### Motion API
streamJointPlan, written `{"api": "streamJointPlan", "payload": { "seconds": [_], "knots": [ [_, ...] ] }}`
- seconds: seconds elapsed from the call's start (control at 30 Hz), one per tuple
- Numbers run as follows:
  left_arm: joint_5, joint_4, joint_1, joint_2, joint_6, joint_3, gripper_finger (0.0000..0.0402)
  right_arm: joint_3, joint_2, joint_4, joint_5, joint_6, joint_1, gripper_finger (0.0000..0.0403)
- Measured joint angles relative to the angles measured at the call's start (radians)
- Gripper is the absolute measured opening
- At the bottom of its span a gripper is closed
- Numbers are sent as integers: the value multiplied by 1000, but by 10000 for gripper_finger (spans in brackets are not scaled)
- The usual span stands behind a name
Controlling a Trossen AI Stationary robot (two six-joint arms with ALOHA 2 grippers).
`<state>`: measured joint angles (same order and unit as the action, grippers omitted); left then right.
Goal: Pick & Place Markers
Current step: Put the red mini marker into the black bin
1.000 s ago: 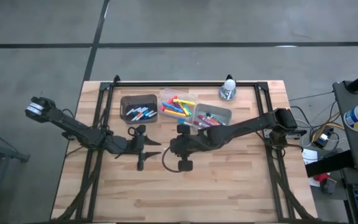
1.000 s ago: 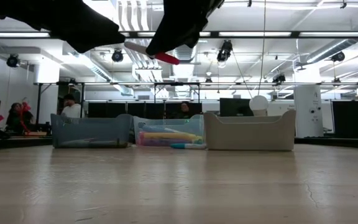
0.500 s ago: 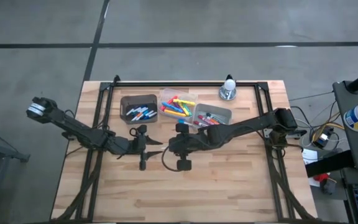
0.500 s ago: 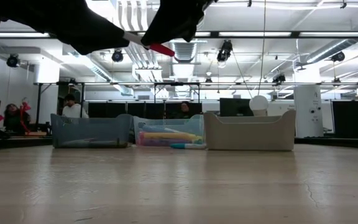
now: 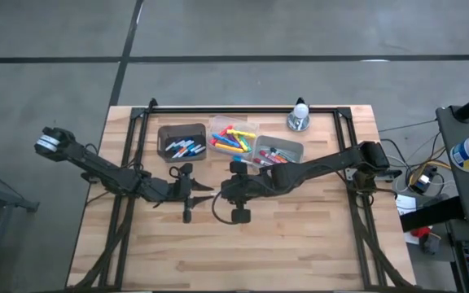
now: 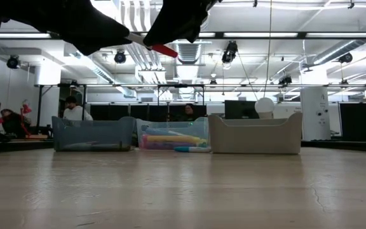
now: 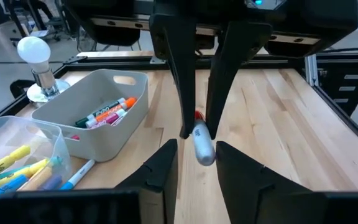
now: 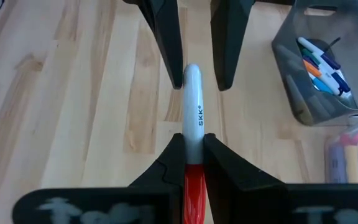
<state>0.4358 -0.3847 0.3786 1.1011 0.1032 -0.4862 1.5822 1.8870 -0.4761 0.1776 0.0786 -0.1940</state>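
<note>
right wrist view gives us the clearest reading: a white-bodied marker point(image 8: 193, 115) with a red cap is clamped between the right gripper point(image 8: 193, 163) fingers, held in the air above the wooden table point(image 8: 73, 93). its long axis runs straight out from the right gripper toward the left gripper point(image 8: 196, 78), the white end leading and the red cap back inside the right fingers. the left fingers stand spread on either side of that white tip, and we cannot confirm contact. we judge this a handover between arms: the left gripper needs only to close on the white end, and it is the nearer free tool.

the barrel carries the letters "skk" in dark print; no other wording on it can be read.

outward from the marker, the left wrist view shows a grey bin point(image 7: 98, 118) holding several markers with printed labels too small to read, a clear bin point(image 7: 48, 140) with yellow ones beside it, one loose blue-capped marker point(image 7: 79, 176) on the wood just beside them, and a light bulb point(image 7: 35, 53) on a stand farther off.
</note>
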Motion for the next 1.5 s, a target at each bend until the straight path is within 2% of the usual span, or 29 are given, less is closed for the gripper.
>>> {"api": "streamJointPlan", "payload": {
  "seconds": [0.23, 0.63, 1.0, 1.13, 1.37, 1.5],
  "knots": [
    [-14, 1, -4, 15, 3, 0, 87, 0, 0, 9, 0, -4, 0, 27],
    [-25, -24, -5, 22, -1, 0, 29, 0, 0, 11, -2, -7, 0, 27],
    [-64, -49, -6, 22, -16, 0, 26, -1, -1, 9, -3, -7, 0, 27],
    [-52, -68, -6, 22, 8, 0, 41, -1, -2, 13, -3, -7, 0, 26],
    [-50, -98, -6, 20, 31, -1, 100, -2, 0, 23, 1, -13, 1, 26],
    [-55, -81, -9, 20, 51, -1, 108, -2, 0, 28, 1, -14, 1, 25]
  ]
}}
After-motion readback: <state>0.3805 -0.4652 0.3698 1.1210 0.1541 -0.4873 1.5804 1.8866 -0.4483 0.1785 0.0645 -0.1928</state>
